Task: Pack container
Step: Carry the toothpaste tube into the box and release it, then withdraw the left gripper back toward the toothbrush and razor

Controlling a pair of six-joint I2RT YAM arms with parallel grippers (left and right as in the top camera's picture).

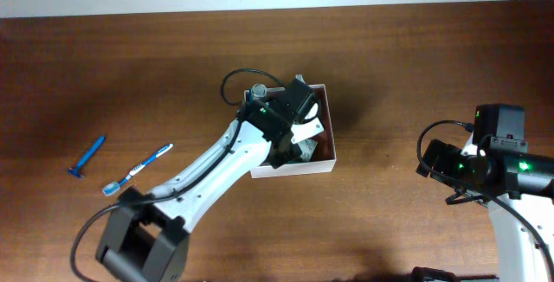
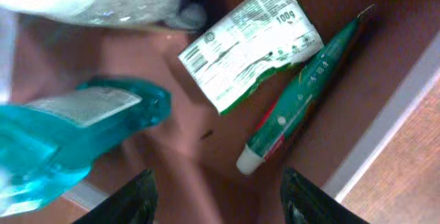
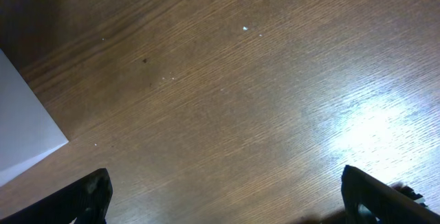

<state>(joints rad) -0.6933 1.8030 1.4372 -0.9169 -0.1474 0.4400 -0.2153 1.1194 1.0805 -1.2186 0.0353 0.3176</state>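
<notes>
The container point(image 1: 322, 166), a small square box with white walls and a reddish-brown inside, sits mid-table. My left gripper point(image 2: 218, 200) hangs open and empty right above its inside point(image 2: 344, 107). In it lie a green toothpaste tube point(image 2: 302, 90) with a white cap, a white and green packet point(image 2: 251, 42) and a teal bottle point(image 2: 65, 141). My right gripper point(image 3: 223, 193) is open and empty over bare wood, right of the container, whose white wall point(image 3: 20, 124) shows at the left edge of the right wrist view.
A blue razor point(image 1: 87, 157) and a blue and white toothbrush point(image 1: 137, 169) lie on the wooden table point(image 1: 415, 66) at the left. A pale wall runs along the table's far edge.
</notes>
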